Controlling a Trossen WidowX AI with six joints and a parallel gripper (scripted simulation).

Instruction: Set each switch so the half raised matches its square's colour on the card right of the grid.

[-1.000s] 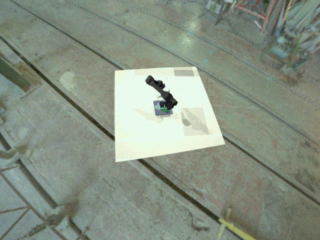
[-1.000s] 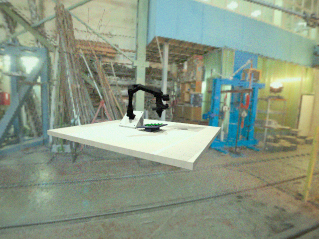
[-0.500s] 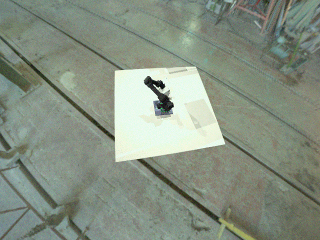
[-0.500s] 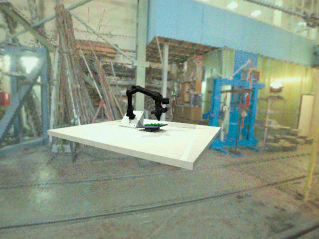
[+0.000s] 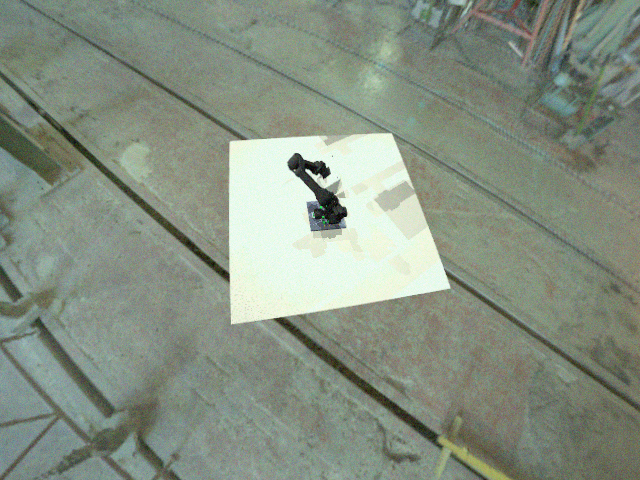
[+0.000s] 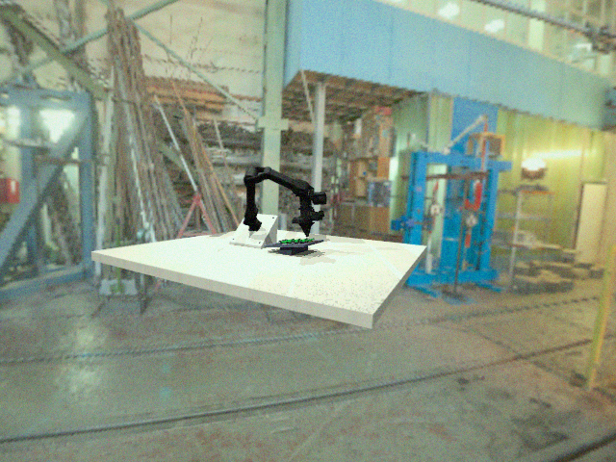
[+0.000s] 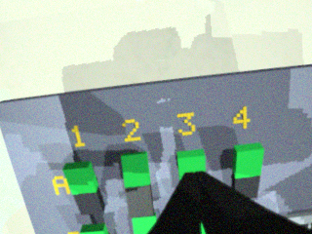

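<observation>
With its fingers together on nothing, the hand [image 7: 205, 205] hung low over the panel [image 7: 273, 97] on the desk [image 6: 248, 269] near switch 3 [image 7: 191, 163], risking nudging a neighbouring switch.

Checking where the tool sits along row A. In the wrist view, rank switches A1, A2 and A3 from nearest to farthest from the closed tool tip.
1. Switch A3: directly above the tool tip, nearly touching it.
2. Switch A2: next column to the left.
3. Switch A1: far left, beside the yellow letter A.
</observation>
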